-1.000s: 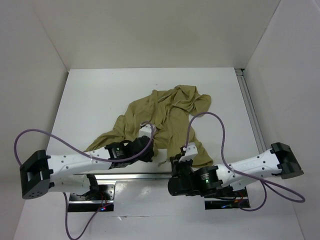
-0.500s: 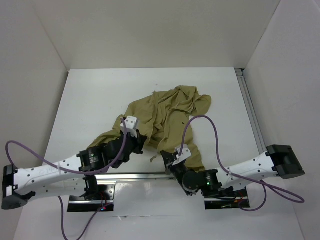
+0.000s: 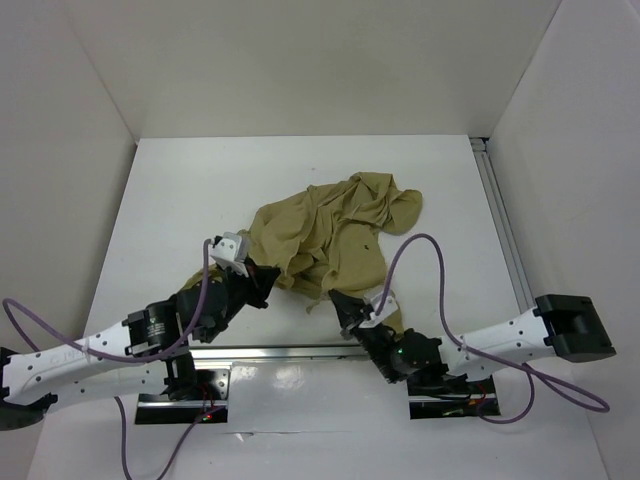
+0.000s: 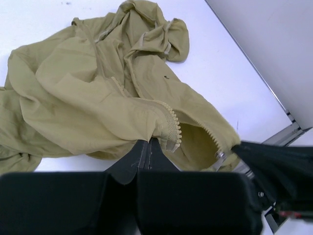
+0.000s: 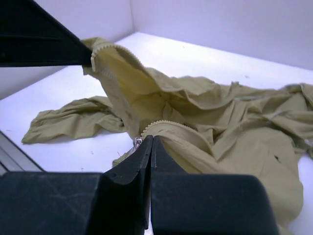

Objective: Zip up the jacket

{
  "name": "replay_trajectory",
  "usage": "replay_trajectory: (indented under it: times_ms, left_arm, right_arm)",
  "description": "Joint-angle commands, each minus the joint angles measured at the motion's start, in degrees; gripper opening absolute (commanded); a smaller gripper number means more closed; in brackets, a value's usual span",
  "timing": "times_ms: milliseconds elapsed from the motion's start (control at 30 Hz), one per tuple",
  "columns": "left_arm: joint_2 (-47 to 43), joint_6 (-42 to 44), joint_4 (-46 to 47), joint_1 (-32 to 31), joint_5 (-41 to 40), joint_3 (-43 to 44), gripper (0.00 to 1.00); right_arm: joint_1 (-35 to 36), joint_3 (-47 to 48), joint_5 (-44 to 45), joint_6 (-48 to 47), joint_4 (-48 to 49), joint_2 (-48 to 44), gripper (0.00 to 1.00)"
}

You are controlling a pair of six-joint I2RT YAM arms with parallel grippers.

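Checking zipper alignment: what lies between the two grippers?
Slack fabric of the jacket, unzipped zipper teeth showing, spans left gripper to right gripper; the left wrist view shows it.

White arms (image 3: 500, 335), blk joints (image 3: 160, 322), purple cables (image 3: 421, 237), green LED (image 3: 400, 352)

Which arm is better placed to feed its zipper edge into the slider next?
Probably left. The left gripper is shut on a loose toothed edge of the olive-tan fabric jacket. The right gripper pinches the other edge beside the small metal slider, so it can hold steady.
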Motion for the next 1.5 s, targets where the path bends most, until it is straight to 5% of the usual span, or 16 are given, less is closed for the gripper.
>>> replay_trajectory:
  times_ms: [0,233,467,900,1467]
  left_arm:
    - [-2.0,1.4,3.9,-0.2,2.5,-1.2,0.00]
    - [-2.0,0.9,4.0,-0.2,4.3,-1.2,0.00]
    - [-2.0,1.8,11.7,-0.2,6.8,-3.0,0.00]
    - [-0.7,8.3,32.8,-0.2,9.3,-4.2,0.00]
    - [5.0,4.6,36.3,-0.2,9.9,-5.3,0.00]
  right_arm:
    - [-1.7,-4.7,-11.4,-6.1,16.8,-5.9,0.00]
    - [-9.6,-2.7,-30.7,-4.0,3.8,-14.7,0.00]
    - [-17.1,-2.2,-42.7,-1.2,7.6,-11.6,0.00]
    - [-22.0,-1.9,-45.8,1.1,11.4,-11.1,0.00]
    - [-22.5,-1.4,-45.3,0.6,9.6,-15.2,0.00]
